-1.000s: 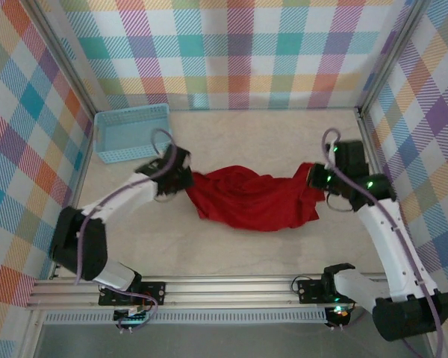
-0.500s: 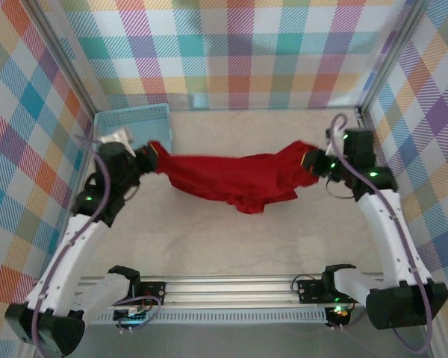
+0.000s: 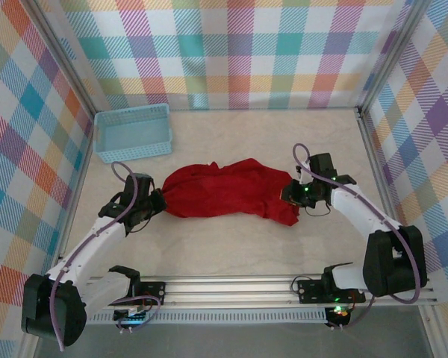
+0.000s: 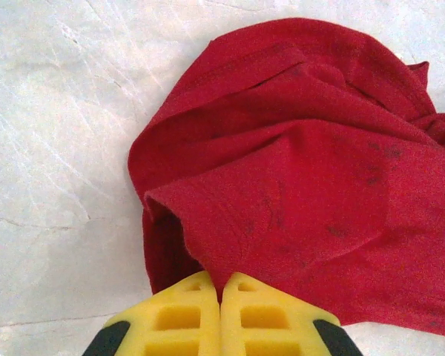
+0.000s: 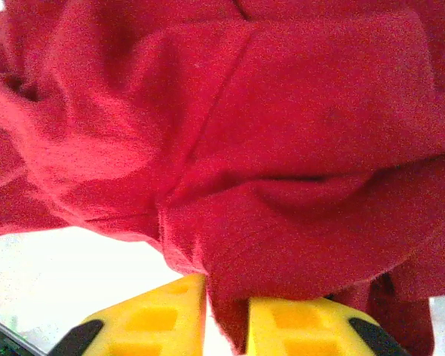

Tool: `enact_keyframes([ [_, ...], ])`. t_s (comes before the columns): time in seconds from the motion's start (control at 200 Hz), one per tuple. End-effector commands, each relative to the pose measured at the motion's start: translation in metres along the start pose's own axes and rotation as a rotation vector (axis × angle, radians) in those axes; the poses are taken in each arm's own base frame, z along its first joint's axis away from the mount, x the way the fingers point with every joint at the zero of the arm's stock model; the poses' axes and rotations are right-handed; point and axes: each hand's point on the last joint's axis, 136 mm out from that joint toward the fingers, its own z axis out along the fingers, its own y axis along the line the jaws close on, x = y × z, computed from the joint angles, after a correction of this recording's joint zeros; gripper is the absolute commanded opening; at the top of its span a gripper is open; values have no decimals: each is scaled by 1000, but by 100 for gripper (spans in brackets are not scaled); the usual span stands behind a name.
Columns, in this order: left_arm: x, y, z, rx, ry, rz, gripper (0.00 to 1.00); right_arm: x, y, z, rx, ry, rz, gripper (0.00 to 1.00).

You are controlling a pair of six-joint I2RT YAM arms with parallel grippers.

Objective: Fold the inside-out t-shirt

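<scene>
So, shirt: plain red short-sleeved soft cloth t-shirt [image 3: 224, 190] lay crumpled in a long bunch across mid-table, running left-right btw. the two grippers; rumpled w/ deep folds, not flat.
Table: pale marble-look tabletop [image 3: 231, 246] under the shirt and both arms.
Left claw: left arm's two-finger gripper [image 3: 154, 202] sat low at the shirt's left end. Wrist view showed its yellow fingers [image 4: 178, 319] pressed together, no gap, w/ the red cloth edge caught at the tips, i.e. clamped on the shirt.
Right claw: right arm's two-finger gripper [image 3: 290, 195] sat at the shirt's right end. Wrist view showed its yellow fingers [image 5: 152, 315] a narrow slit apart, a fold of red cloth hanging in the gap; couldn't tell if the pads pressed it.
Basket: light-blue plastic mesh basket [image 3: 132, 133] stood far left by the wall, well apart from the shirt.
Surround: pastel plaid walls [image 3: 239, 52] on three sides; aluminium rail [image 3: 231, 287] at the near edge w/ the arm bases.
</scene>
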Motion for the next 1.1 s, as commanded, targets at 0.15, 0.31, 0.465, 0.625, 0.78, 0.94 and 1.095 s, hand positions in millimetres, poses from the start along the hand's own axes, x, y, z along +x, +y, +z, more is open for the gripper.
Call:
enact_keyframes([
  [0.15,-10,-3,-3,-2,-33,8,0,7,18,-15,-98,-32,-57,29],
  [0.31,-10,-2,-2,-9,-28,12,0,17,7,-10,-70,-24,-51,29],
  [0.465,-10,-2,-2,-13,-27,12,0,22,-12,-9,17,-47,-36,33],
  [0.625,-10,-2,0,-15,-23,14,0,24,-7,-5,-28,-46,-55,32],
  [0.78,-11,-3,1,-17,-23,15,0,26,-3,1,-50,-31,-69,30],
  [0.94,-11,-3,3,-19,-18,14,0,28,0,2,-39,-17,-74,29],
  [1.095,-11,-4,4,-17,-7,16,0,35,-1,3,-18,9,-67,31],
])
